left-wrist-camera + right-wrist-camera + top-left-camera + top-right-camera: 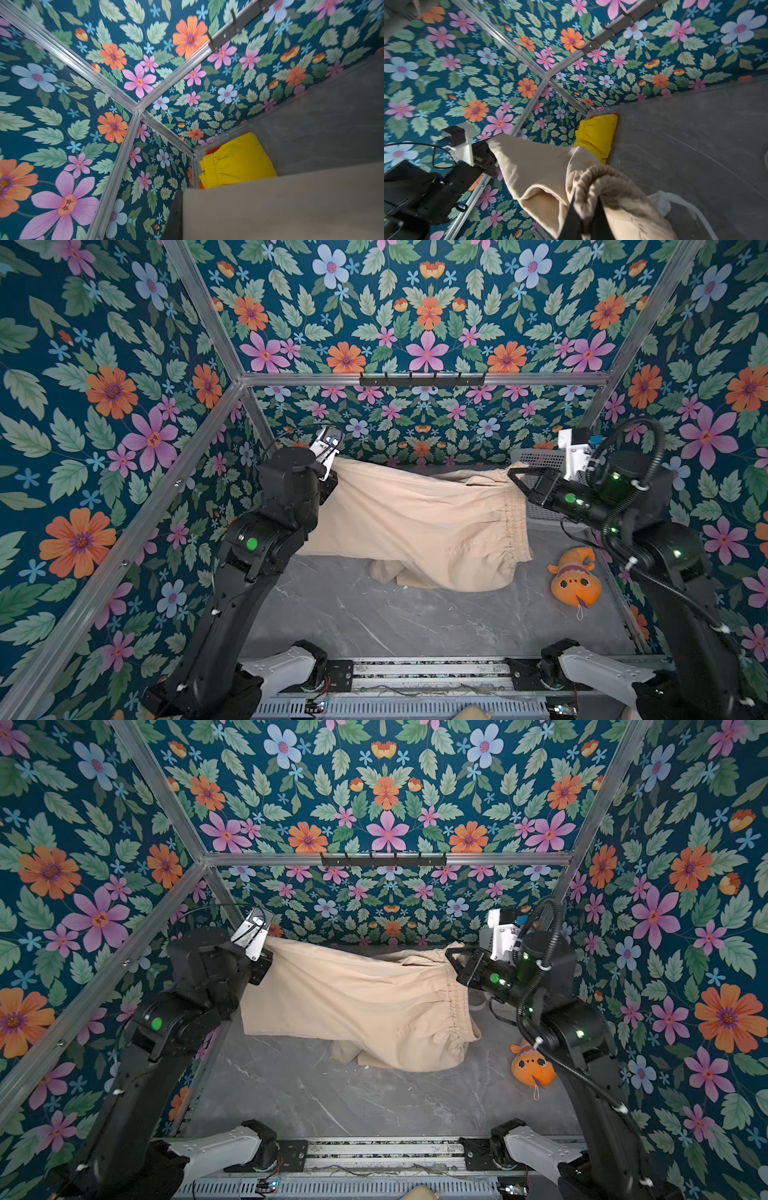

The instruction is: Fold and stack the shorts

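Note:
The beige shorts (415,514) (361,990) hang stretched between both grippers above the table, and their lower folds touch it. My left gripper (330,477) (266,961) is shut on the leg end at the left. At the right, my right gripper (515,479) (588,216) is shut on the gathered elastic waistband (604,180). In the left wrist view the beige cloth (270,207) fills the space beside one dark finger (176,214). Folded yellow shorts (234,160) (596,135) lie on orange shorts (212,148) in the far left corner, hidden in both top views.
An orange-and-white plush fish (575,576) (532,1067) lies on the grey marble table (374,622) at the right. A grey perforated bin (540,460) stands at the back right. A black hook rail (422,379) sits on the back wall frame.

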Controlling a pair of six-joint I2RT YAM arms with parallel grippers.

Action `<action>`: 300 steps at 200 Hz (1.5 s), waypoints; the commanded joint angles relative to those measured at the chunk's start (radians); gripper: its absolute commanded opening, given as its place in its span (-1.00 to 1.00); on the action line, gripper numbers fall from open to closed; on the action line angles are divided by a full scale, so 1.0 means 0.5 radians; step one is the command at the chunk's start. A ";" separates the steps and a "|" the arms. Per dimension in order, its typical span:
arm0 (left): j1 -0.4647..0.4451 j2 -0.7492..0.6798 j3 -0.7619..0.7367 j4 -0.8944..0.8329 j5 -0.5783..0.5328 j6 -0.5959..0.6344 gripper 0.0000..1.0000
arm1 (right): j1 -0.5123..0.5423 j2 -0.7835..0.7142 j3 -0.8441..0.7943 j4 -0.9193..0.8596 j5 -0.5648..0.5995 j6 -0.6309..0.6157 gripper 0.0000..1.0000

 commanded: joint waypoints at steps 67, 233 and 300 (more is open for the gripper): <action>0.582 0.889 1.157 0.366 0.988 0.015 -1.00 | -0.181 0.990 1.146 0.161 -0.213 -0.072 -1.00; 0.559 -0.751 -1.526 -0.079 1.718 0.317 -1.00 | -0.181 -0.728 -1.889 -0.223 -0.510 0.517 -1.00; 0.360 -0.721 -1.512 -0.448 1.445 0.420 -1.00 | -0.154 -1.078 -2.326 -0.665 -0.693 0.743 -1.00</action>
